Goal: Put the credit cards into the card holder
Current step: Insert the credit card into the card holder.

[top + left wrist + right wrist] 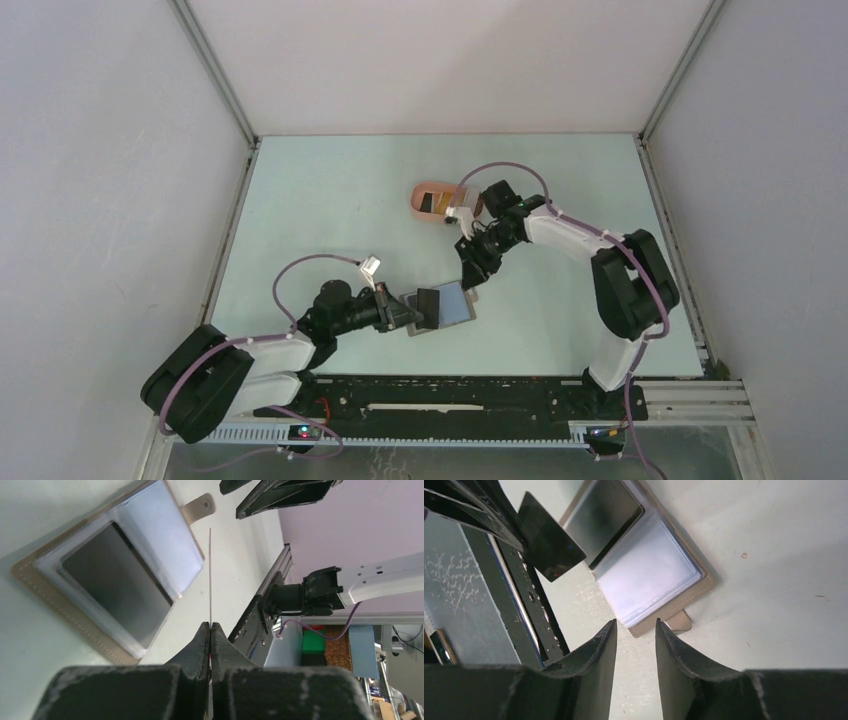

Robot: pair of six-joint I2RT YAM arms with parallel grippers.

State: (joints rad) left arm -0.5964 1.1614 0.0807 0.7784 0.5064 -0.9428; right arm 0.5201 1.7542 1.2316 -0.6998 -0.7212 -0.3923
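- The left gripper (210, 625) is clamped tight on a black card (549, 545), its two dark, rough-surfaced fingers pressed together with only the card's edge between them.
- From the left wrist the card is a hair-thin line running straight out from the fingertips, but its long axis runs across the fingers. It is held roughly flat rather than on edge.
- From the right wrist the card's broad face shows: a glossy black rectangle with rounded corners, tilted corner-down in the air over the near half of the card holder (649, 575).
- The card holder lies open and flat on the pale table (330, 200), between the two grippers. From above, its long axis runs roughly left to right, rising a little to the right.
- Its cover is grey-tan and leather-like, with a stitched border. Inside are clear, slightly milky plastic sleeves, and a dark matte rectangle shows under the sleeve on the half nearest the left gripper.
- A short closure tab (680, 622) with a small round snap juts from the holder's far short edge and points at the right gripper (636, 625).
- The right gripper hangs just above that tab with its jaws apart and nothing between them.
- A salmon-pink oval tray (415, 195) sits farther back on the table, behind the right wrist. Something orange lies in it, too small from above to name.
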